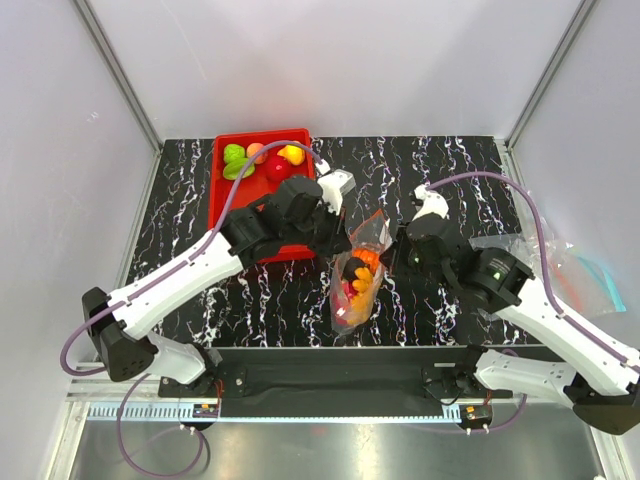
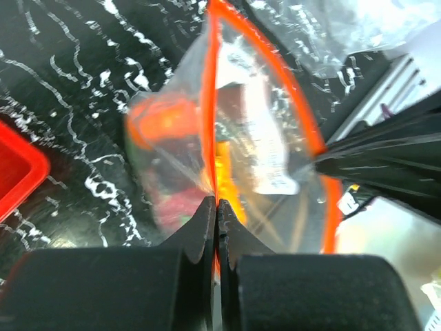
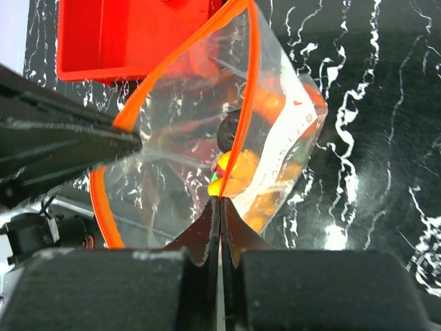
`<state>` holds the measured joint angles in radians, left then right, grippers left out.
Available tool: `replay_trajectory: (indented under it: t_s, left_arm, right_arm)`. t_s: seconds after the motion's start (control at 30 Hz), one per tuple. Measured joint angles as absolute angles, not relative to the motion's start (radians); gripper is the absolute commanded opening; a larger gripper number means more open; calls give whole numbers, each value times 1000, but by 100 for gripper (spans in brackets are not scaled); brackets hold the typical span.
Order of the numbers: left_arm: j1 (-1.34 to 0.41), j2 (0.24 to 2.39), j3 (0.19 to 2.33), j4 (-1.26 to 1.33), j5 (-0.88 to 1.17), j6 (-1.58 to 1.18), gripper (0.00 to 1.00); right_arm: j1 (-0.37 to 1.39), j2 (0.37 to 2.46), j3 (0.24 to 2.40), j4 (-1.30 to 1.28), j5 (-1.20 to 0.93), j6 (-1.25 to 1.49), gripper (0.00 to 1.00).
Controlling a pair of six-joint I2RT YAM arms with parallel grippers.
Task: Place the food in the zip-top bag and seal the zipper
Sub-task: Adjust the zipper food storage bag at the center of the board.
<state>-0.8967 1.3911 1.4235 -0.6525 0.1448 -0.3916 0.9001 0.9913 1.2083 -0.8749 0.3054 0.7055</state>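
At your left, the red tray (image 1: 225, 205) holds green, orange, yellow and red toy pieces (image 1: 262, 160) bunched at its far end. Just right of it, your left gripper (image 2: 218, 207) is pinched fully closed on one lip of the zipper (image 2: 214, 103). The zip-top bag (image 1: 362, 285) spans between the arms near the table's middle, its mouth gaping. Inside it sits the food (image 3: 241, 169): orange, yellow and red pieces and one dark piece, gathered low. Your right gripper (image 3: 220, 203) is clamped tight on the opposite lip. Farther right, a blue-tinted clear bag (image 1: 585, 272) lies at the table's right edge. The table (image 1: 460, 165) is black with white veining, and plain white walls (image 1: 350, 60) close it in on three sides.
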Motion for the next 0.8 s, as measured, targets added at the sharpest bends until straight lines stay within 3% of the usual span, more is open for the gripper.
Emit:
replay_trajectory:
  t_s: [0.4,0.8]
  left_arm:
    - [-803,1396,1397,-560,340,-477,0]
    - [-787,1253,1282,-521,280,-486,0]
  right_arm:
    - [900,1012,1134,-722,311,757,0]
    - [900,1057,1134,-669,285,785,0]
